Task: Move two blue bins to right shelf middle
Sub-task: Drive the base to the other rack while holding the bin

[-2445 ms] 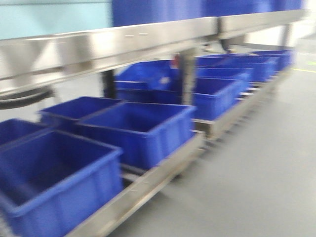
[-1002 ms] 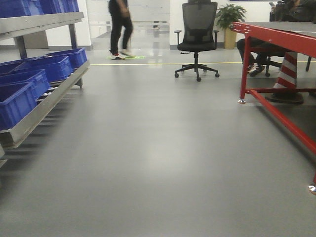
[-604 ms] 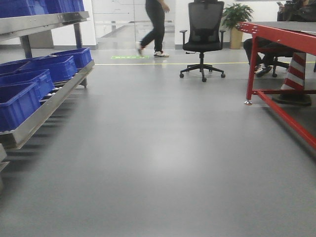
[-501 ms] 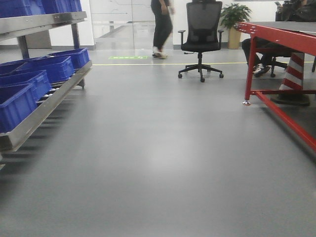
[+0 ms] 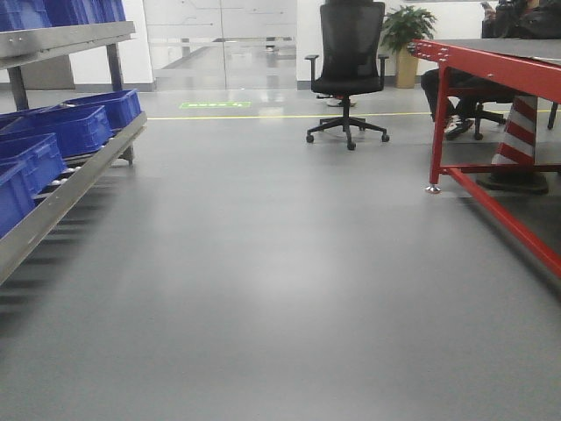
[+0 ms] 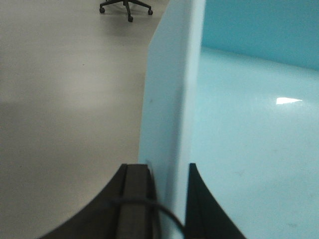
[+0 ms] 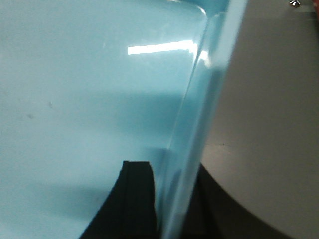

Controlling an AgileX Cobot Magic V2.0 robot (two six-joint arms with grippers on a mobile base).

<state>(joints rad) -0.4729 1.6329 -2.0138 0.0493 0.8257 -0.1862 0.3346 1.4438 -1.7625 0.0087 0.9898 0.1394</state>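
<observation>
In the left wrist view, the pale sky-blue bin's upright wall (image 6: 172, 99) runs between the jaws of my left gripper (image 6: 167, 172), which is shut on it. One finger is outside over the floor, the other inside over the bin's smooth bottom (image 6: 249, 149). In the right wrist view my right gripper (image 7: 172, 174) is shut on a pale blue bin wall (image 7: 199, 124), with one finger (image 7: 134, 199) inside the tub. I cannot tell whether both walls belong to one bin. Neither the bins nor the grippers show in the front view.
A steel rack (image 5: 61, 197) with royal-blue crates (image 5: 74, 127) lines the left side. A black office chair (image 5: 348, 66) stands ahead, with a potted plant (image 5: 408, 31) behind it. A red table (image 5: 491, 61) and a striped cone (image 5: 519, 140) are on the right. Grey floor (image 5: 263, 281) lies between.
The front view swung from close blue crates to the open floor. The walking person is now mostly hidden behind the black chair, and the rack has slid further left.
</observation>
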